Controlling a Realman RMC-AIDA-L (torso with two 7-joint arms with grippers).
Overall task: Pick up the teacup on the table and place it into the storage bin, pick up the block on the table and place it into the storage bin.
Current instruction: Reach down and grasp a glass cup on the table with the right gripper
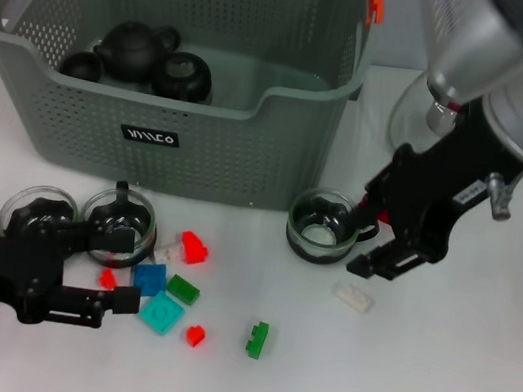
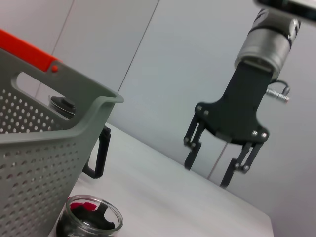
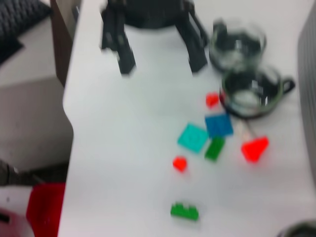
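Bin (image 1: 201,143) at far centre of counter (image 1: 429,382), holding dark teaware. Glass teacup (image 1: 322,225) just in front of bin's right near corner. Right gripper (image 1: 376,238) poised just right of that teacup, jaws released, both fingers well above the rim. Left gripper (image 1: 120,275) raised at near left, jaws released, clear of another teacup (image 1: 120,225) beside a third (image 1: 43,212). Blocks scattered near: red block (image 1: 193,247), blue block (image 1: 150,279), teal block (image 1: 162,313), green block (image 1: 257,338), clear block (image 1: 353,297) below right gripper.
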